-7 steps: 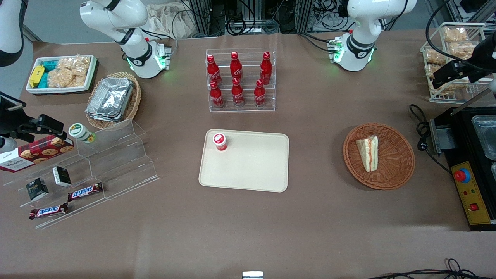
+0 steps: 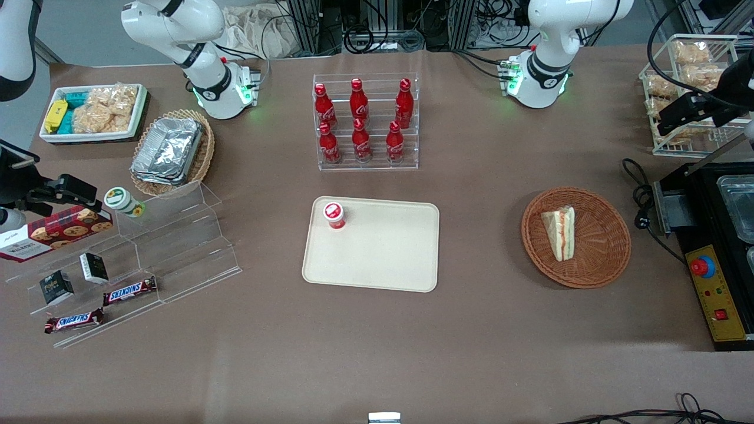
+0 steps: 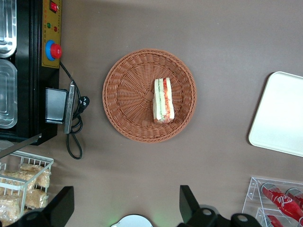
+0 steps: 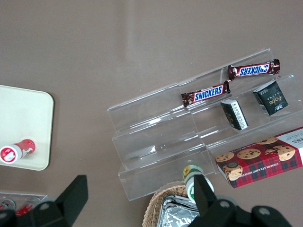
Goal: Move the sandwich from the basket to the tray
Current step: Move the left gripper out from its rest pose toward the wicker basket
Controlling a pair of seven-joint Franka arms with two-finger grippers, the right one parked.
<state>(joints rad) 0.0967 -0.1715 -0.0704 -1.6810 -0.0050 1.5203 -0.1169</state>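
Observation:
The sandwich, a white bread wedge with orange and green filling, lies in the round reddish-brown basket. The cream tray sits at the table's middle, with a small red-capped cup lying on the corner of it farthest from the basket and the front camera. My left gripper hangs open and empty high above the table, farther from the front camera than the basket and toward the working arm's end. Its fingers stand wide apart.
A black machine with a red button and a cable lie beside the basket. A wire rack of snacks stands under the gripper. An acrylic rack of red bottles stands farther from the front camera than the tray.
My left gripper has not moved in the front view. The sandwich, basket and tray have not moved.

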